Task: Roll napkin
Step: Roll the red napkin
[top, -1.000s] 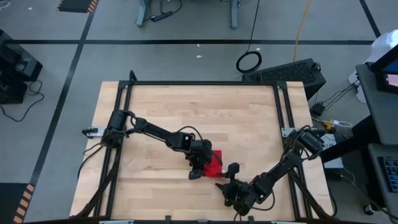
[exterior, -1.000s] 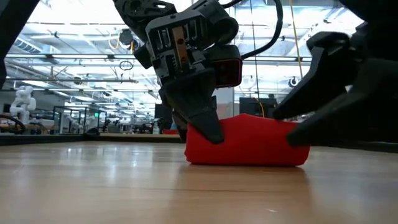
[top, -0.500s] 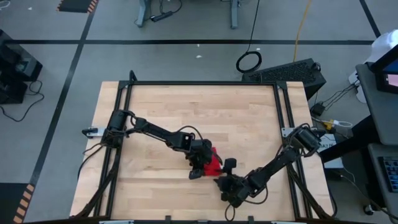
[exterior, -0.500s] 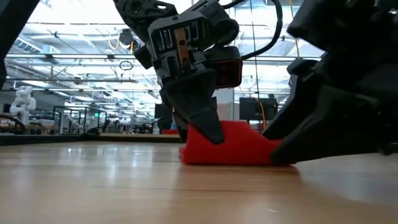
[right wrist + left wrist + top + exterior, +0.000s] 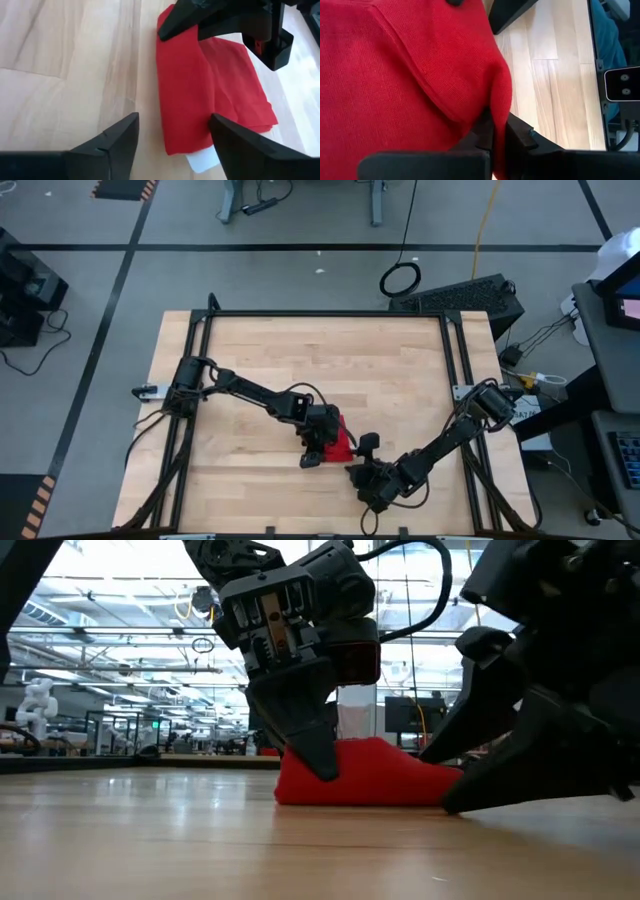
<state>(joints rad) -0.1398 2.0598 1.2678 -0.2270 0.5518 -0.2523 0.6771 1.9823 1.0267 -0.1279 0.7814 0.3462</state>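
The red napkin (image 5: 341, 442) lies bunched in a low folded heap on the wooden table, near its front middle. It also shows in the low view (image 5: 370, 775). Its white tag (image 5: 202, 162) sticks out at the end toward my right gripper. My left gripper (image 5: 312, 452) stands over the napkin's left end and is shut on it. My right gripper (image 5: 360, 457) is open at the napkin's right end, low on the table, with that end between its fingers (image 5: 173, 120). My left gripper pinches a fold of the napkin (image 5: 496, 107) between its two shut fingers, at the napkin's left end. The fingers point down at a slant from above (image 5: 318, 755). The napkin rests on the table below them. My right gripper is open around the napkin's right end. One finger (image 5: 227, 135) lies against the cloth's side edge (image 5: 215, 107) near the tag, and its tip meets the napkin's end at table height (image 5: 450, 790). The fingers come in at a downward slant from the table's near right.
Bare wooden table (image 5: 300, 350) lies all around, framed by a black rail (image 5: 325, 313). Both arms cross low over the front half of the table. The floor beyond holds cables and a black case (image 5: 470, 295).
My right gripper has gone toward the table's left, up to the napkin, staying open. The napkin's right end has been shoved toward my left gripper, so the heap is shorter and has slid a little left. My left gripper has shifted slightly left with it, still shut.
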